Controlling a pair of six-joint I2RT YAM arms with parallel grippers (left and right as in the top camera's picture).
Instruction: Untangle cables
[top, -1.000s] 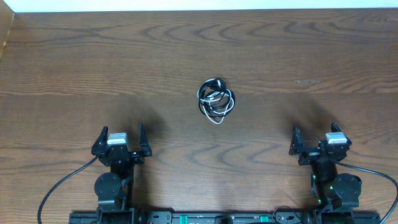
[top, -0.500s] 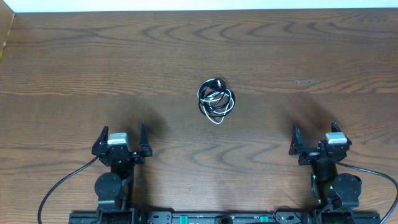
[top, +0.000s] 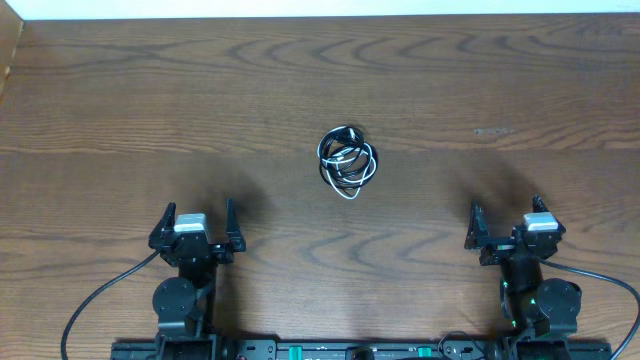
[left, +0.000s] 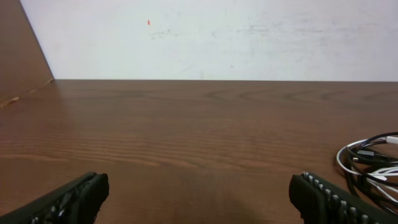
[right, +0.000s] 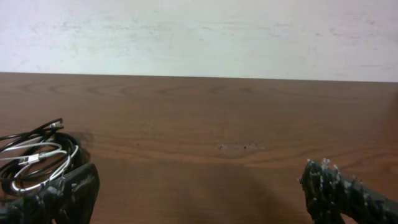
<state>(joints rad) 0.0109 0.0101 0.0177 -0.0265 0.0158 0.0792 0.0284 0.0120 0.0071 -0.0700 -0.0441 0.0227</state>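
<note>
Still the same balled cables (top: 347, 160), untouched.

Blk + wht cables (top: 347, 160) balled together, mid-table, untouched.

Looked like a robotics lab bench to me. I had a plain wood-grain table (top: 120, 100), a bare scuffed white wall (left: 217, 37) along its 12 o'clock edge, and the left arm (top: 182, 292) and right arm (top: 538, 295) parked on a black equipment rail (top: 320, 351) at 6 o'clock.
</note>
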